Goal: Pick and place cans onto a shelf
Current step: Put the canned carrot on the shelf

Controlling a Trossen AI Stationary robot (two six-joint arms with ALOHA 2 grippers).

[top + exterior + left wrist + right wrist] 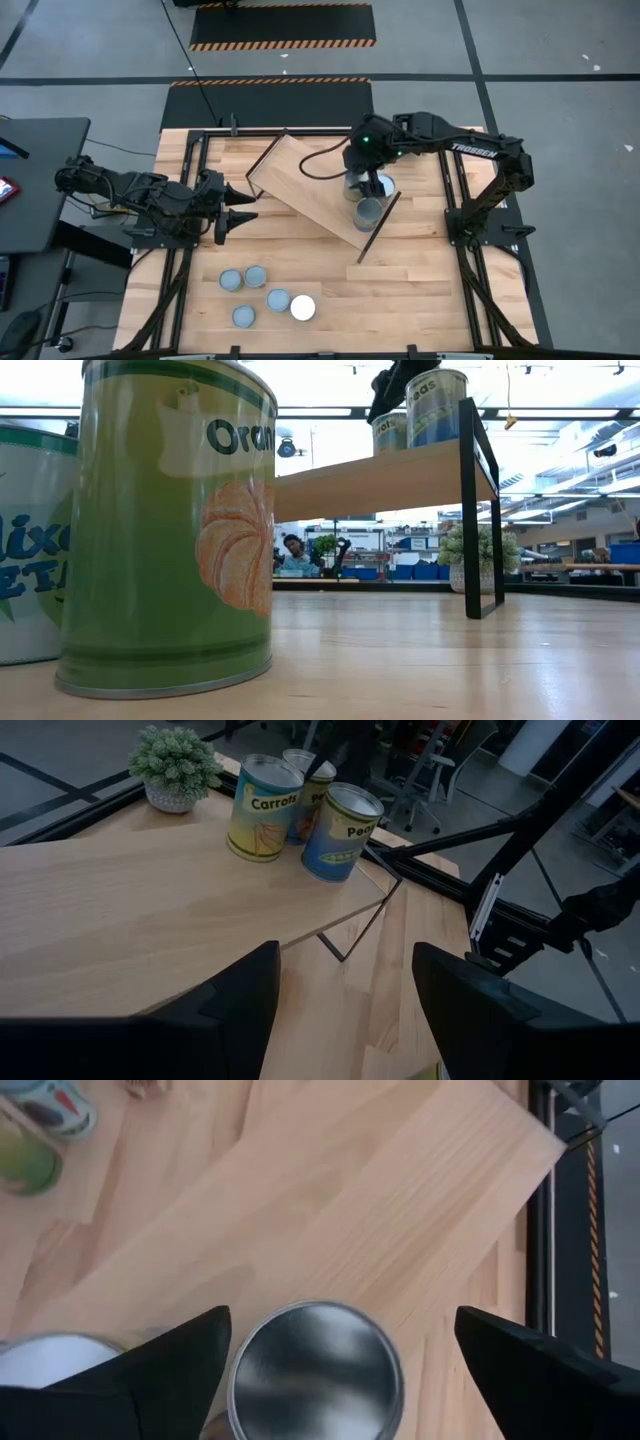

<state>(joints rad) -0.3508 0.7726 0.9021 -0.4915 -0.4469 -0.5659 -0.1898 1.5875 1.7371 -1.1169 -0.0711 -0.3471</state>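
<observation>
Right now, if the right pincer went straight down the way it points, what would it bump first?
Probably the silvery round top of the small metal can on the light wood shelf board. It sits between the open right pincer, though the gap is hard to judge.

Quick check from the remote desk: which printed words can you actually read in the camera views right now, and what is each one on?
"TROSSEN": on the right arm, high view.
"Carrots": on the yellow-labelled can on the shelf, left wrist view.
"Pe...": on the green-labelled can beside it; the rest turns out of sight.
"Oran...": on the big green can, low view; cut off.
"...eas": on a shelf can, low view; partial.
Other labels: too blurred or cropped.
</observation>
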